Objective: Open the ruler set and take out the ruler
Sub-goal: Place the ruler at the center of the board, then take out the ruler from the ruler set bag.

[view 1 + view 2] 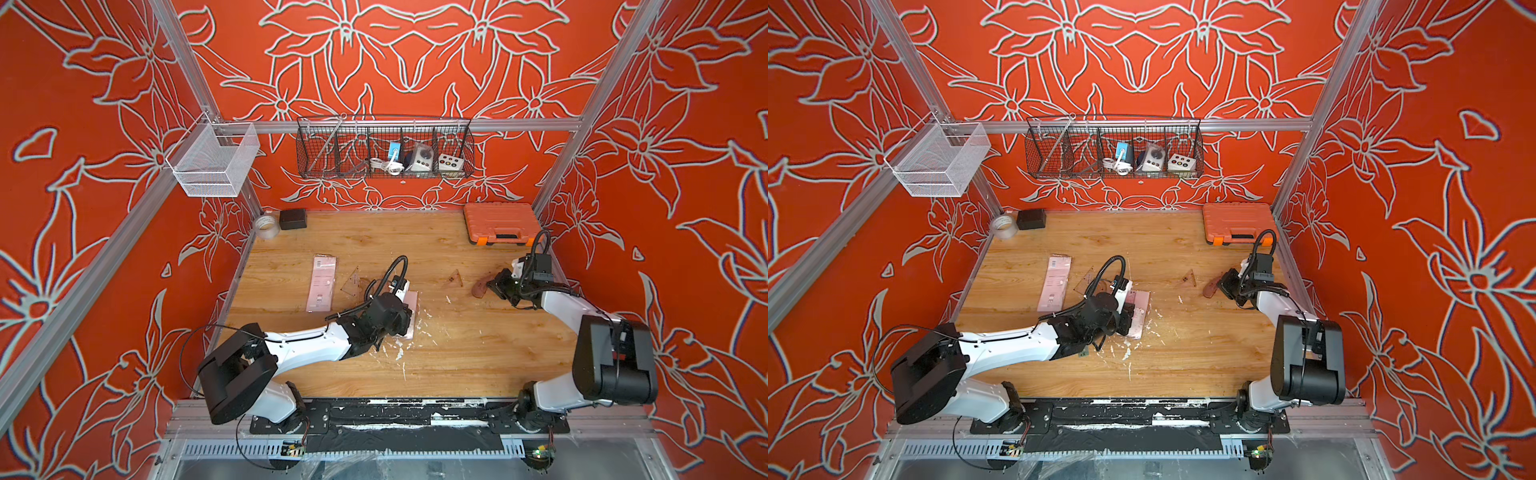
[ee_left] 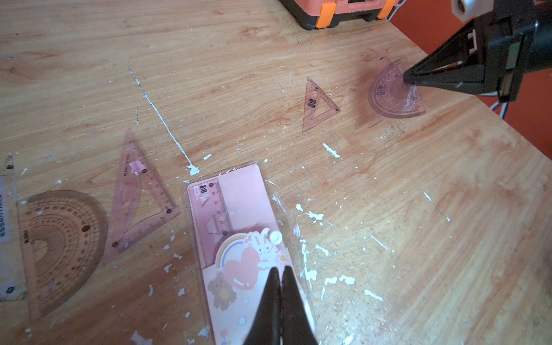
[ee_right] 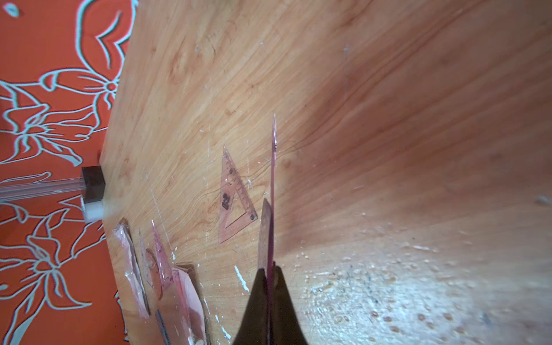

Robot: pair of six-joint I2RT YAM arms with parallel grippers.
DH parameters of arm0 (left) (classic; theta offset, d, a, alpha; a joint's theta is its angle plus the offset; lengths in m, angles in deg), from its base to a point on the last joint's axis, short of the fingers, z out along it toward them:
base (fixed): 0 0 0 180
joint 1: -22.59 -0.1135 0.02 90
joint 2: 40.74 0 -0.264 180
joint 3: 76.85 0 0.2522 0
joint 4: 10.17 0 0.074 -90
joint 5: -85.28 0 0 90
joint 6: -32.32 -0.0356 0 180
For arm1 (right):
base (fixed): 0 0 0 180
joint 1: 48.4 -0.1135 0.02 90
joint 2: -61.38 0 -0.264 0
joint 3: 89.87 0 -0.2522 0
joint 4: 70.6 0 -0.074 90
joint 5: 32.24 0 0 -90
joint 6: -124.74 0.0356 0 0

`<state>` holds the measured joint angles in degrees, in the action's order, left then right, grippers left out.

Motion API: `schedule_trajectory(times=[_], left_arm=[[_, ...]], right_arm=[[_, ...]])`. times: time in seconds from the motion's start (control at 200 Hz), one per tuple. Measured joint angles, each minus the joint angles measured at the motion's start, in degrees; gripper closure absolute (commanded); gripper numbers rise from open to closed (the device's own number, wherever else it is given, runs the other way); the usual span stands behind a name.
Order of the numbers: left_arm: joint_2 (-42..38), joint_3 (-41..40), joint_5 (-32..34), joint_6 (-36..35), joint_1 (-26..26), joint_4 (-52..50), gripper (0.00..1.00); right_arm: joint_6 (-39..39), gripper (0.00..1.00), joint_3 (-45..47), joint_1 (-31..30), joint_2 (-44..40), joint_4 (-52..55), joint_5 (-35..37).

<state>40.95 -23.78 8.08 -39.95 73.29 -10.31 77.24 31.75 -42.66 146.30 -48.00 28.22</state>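
Pink plastic, the ruler set point(image 2: 248, 203) lies flat near the middle of the tabletop point(image 2: 298, 44), with a ruler point(image 2: 210, 215) tucked in its sleeve. The left gripper point(image 2: 279, 270) presses on the end nearer the front edge, jaws clenched together. Toward the right edge, the right gripper point(image 3: 270, 270) pinches a protractor point(image 2: 388, 95) by its rim. A small set square point(image 2: 318, 104) lies between.
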Motion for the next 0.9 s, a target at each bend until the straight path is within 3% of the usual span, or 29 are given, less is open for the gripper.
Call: schedule_trajectory(times=[0.065,0.14,0.36,0.445,0.565,0.696,0.776,0.901], left_arm=[[0.0,0.0,0.0,0.0,0.0,0.1,0.99],[0.0,0.0,0.0,0.0,0.0,0.2,0.99],[0.0,0.0,0.0,-0.2,0.0,0.2,0.99],[0.0,0.0,0.0,-0.4,0.0,0.2,0.99],[0.2,0.0,0.0,-0.4,0.0,0.1,0.98],[0.2,0.2,0.0,-0.7,-0.1,-0.5,0.83],[0.3,1.0,-0.1,-1.1,-0.5,-1.9,0.6],[0.9,4.0,-1.6,0.9,-3.0,-5.8,0.46]], right_arm=[[0.1,0.67,-0.5,0.0,0.6,0.5,0.4],[0.2,0.65,-0.9,0.0,0.6,1.8,1.2],[0.2,0.66,-1.4,0.0,-2.7,4.0,3.7],[-0.3,0.75,-1.6,0.0,-3.6,4.2,4.1],[-0.2,0.74,-1.6,0.0,-2.9,4.5,4.2],[0.2,0.71,0.2,-0.3,-2.7,2.7,3.6],[0.0,0.7,0.8,-1.8,-2.7,2.0,1.9],[-3.1,0.7,-0.2,-7.7,-1.5,1.0,-2.5]])
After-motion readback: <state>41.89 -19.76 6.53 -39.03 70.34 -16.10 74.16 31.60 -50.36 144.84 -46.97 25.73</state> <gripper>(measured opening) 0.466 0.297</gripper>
